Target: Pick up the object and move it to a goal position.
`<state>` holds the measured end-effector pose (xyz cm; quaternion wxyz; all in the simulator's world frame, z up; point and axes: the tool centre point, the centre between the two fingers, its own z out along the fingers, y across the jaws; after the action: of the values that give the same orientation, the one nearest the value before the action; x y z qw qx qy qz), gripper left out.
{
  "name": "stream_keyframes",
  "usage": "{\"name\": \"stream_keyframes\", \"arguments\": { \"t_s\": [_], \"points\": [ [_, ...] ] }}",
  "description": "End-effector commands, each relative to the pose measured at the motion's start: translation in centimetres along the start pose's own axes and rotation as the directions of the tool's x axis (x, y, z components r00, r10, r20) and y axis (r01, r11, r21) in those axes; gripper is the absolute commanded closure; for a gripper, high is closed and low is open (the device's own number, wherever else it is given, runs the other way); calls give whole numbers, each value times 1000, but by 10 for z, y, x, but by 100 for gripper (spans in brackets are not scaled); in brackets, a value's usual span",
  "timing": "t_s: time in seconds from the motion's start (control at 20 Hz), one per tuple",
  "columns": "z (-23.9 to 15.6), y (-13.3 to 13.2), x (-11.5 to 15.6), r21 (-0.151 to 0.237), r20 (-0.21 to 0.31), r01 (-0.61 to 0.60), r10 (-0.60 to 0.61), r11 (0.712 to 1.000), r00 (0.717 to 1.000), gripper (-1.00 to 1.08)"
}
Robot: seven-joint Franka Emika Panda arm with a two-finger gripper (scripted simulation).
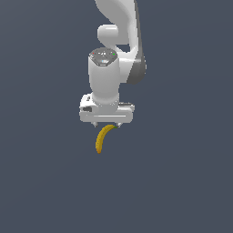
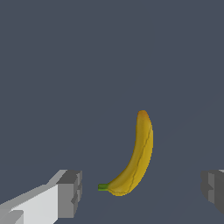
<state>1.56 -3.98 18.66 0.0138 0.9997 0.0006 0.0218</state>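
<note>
In the exterior view the white Panda arm (image 1: pixel 116 50) comes down from the top of the picture and its gripper (image 1: pixel 107 124) hangs directly over the banana (image 1: pixel 103 138). From this side nearly the whole banana shows — a yellow curve just below the white gripper body, with its upper end by the right fingertip. The two fingertips are very small here, so how far the gripper is open cannot be read from this view.

The wrist view shows it clearly. The two grey fingers (image 2: pixel 70 193) stand wide apart, and the whole banana (image 2: pixel 135 157) lies between them on the plain grey surface (image 2: pixel 87 65), touching neither finger. The gripper holds nothing. This view also shows details that look tiny from outside — the short green stem (image 2: pixel 103 187) at one end and the orange-brown tip (image 2: pixel 142 114) at the other.
</note>
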Motion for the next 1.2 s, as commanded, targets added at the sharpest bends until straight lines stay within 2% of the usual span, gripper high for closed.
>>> {"name": "stream_keyframes", "arguments": {
  "t_s": [0.0, 0.3, 0.6, 1.15],
  "points": [
    [0, 0, 0, 0, 0, 2, -2, 1000, 1000, -92],
    [12, 2, -3, 5, 5, -46, 46, 999, 999, -92],
    [39, 7, -12, 12, 17, -158, 158, 987, 987, -92],
    [101, 22, -38, 9, 45, -418, 418, 908, 907, -92]
  ]
}}
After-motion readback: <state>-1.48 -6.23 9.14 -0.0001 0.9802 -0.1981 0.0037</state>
